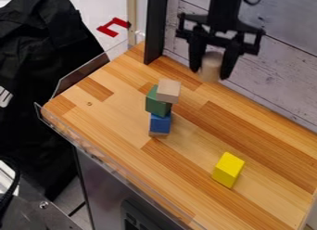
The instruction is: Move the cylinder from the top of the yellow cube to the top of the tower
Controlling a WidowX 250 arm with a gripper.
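Note:
The gripper [211, 67] hangs near the top of the camera view, its fingers shut on the wooden cylinder [211, 68], held upright in front of the back wall. Lower and to the left stands the tower, with a pale wooden block [168, 91] on top, a green block [157, 102] under it, a blue block [160, 124] below that, and a thin wooden piece [158, 135] at the bottom. The gripper is above and to the right of the tower, apart from it. Toward the lower right the yellow cube [228, 169] sits on the wooden table with nothing on it.
The wooden table top [111, 118] has a clear raised edge [93, 152] along its left front. A dark upright post [155, 27] stands at the back left, beside the pale plank wall [285, 71]. Black cloth [46, 62] lies left of the table.

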